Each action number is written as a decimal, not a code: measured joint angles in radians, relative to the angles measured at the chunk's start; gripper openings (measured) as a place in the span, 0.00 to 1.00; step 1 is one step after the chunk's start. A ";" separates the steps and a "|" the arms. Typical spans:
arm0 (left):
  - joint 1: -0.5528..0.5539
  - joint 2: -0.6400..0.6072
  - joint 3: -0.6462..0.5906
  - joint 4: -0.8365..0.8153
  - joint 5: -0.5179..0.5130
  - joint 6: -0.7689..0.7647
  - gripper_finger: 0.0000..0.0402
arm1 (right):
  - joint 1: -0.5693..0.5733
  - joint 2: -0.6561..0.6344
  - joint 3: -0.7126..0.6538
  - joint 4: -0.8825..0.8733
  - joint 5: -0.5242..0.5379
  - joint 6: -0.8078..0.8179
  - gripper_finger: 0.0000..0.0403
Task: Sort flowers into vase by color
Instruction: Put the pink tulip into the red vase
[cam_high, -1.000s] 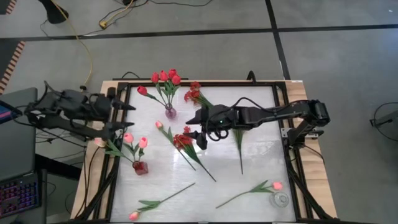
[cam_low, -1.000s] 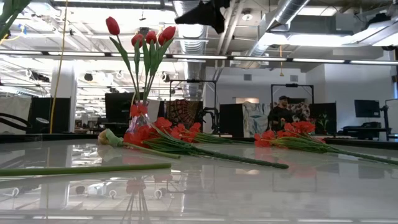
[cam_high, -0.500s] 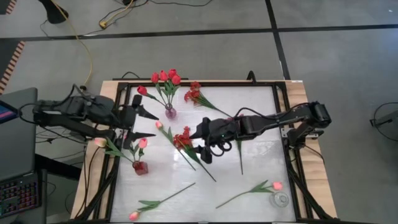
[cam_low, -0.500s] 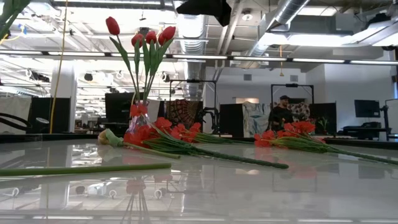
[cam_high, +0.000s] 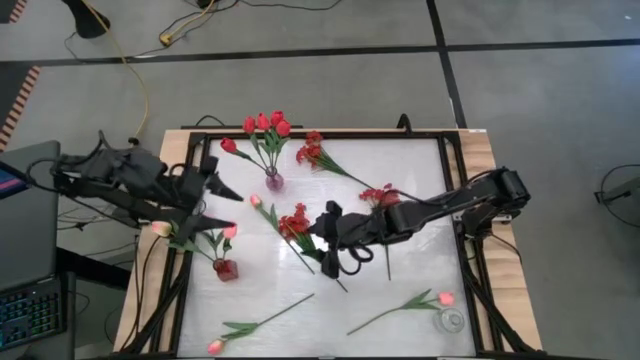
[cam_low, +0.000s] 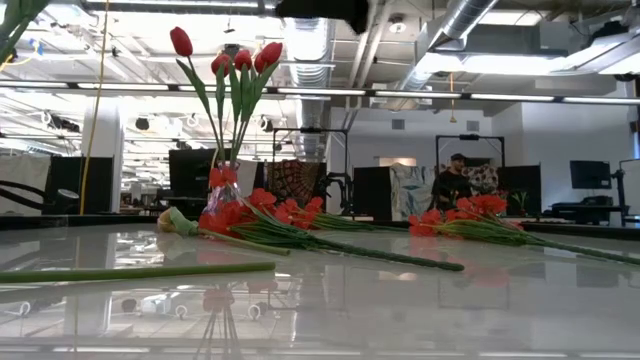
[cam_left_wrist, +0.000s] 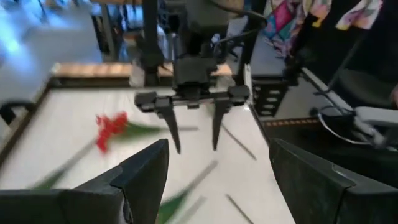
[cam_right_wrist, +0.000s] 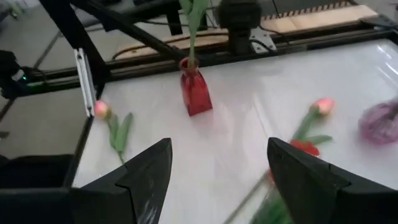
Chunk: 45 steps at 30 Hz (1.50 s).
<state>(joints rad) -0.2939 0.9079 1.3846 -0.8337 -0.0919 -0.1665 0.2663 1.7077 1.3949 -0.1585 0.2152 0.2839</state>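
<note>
Red tulips (cam_high: 265, 125) stand in a purple vase (cam_high: 273, 181) at the far side. Pink tulips (cam_high: 229, 232) stand in a red vase (cam_high: 225, 268) at the left. Red blossom sprays (cam_high: 295, 222) and single pink tulips (cam_high: 445, 298) lie flat on the white table. My left gripper (cam_high: 228, 208) hovers open over the table's left edge, above the red vase's flowers. My right gripper (cam_high: 322, 240) hovers open over the middle, just right of a spray; the left wrist view shows it as right gripper (cam_left_wrist: 193, 127), fingers apart. Neither gripper holds anything.
A clear jar (cam_high: 450, 320) stands at the near right corner. A pink tulip (cam_high: 216, 345) lies at the near left and another pink tulip (cam_right_wrist: 101, 111) leans out of the red vase by the left frame rail. A black frame (cam_high: 190, 150) borders the table. A person sits far off in the room.
My right gripper has swung toward the table's near edge, sinking a little, and now hovers beside the middle spray. My left gripper has come out from the left edge over the table, toward the right and near side. Both stay open; no flower has moved.
</note>
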 joint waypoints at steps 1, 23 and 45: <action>-0.021 -0.002 0.003 -0.024 -0.016 -0.026 0.66 | 0.003 0.020 0.000 0.044 -0.003 -0.009 0.72; -0.256 -0.266 -0.080 -0.311 -0.549 -0.165 0.66 | 0.039 0.474 0.281 0.191 -0.218 -0.171 0.72; -0.256 -0.509 -0.395 -0.185 -0.608 -0.055 0.66 | 0.110 0.507 0.336 0.139 -0.159 -0.161 0.72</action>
<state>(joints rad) -0.5495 0.3988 0.9900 -1.0184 -0.6997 -0.2213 0.3763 2.2150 1.7306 -0.0199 0.0558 0.1225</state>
